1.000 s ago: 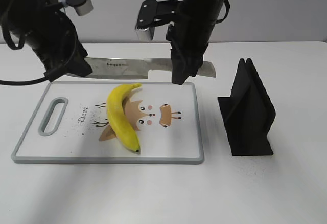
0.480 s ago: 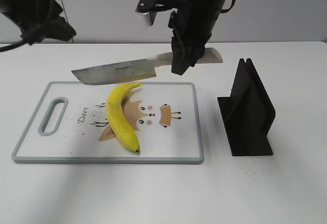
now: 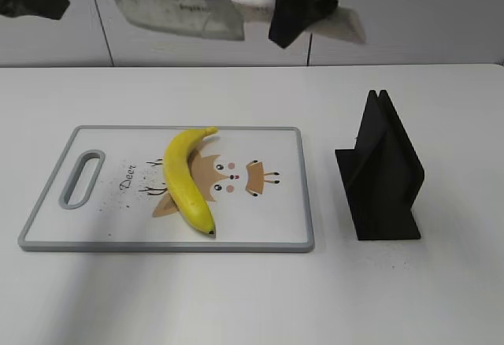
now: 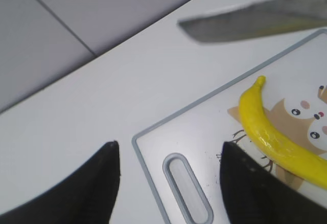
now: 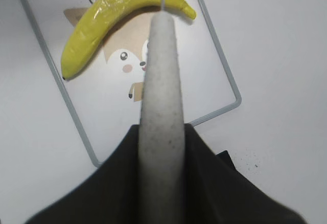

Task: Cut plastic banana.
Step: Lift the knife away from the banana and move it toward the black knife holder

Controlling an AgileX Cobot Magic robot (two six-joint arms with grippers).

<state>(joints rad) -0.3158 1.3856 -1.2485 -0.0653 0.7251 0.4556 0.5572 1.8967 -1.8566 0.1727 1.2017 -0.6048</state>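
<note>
1. Right gripper (image 3: 295,18) is clamped on my knife (image 3: 181,14) by its pale handle (image 5: 161,106), blade level, high at 12 o'clock.
2. My left gripper (image 4: 168,183) shows spread fingers holding nothing.
3. I see the plastic banana (image 3: 187,179) whole on the cutting board (image 3: 279,203), stem toward 1 o'clock.
4. At 3 o'clock stands a black knife stand (image 3: 382,172).

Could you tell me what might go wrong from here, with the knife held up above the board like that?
1. The right gripper holds the knife high, by its handle only; the blade could tilt or slip on the way down.
2. The banana lies loose and curved on the cutting board, with nothing steadying it, so it may roll or slide under the blade.
3. The left gripper hangs open high above the board's handle end, clear of the blade's path.
</note>
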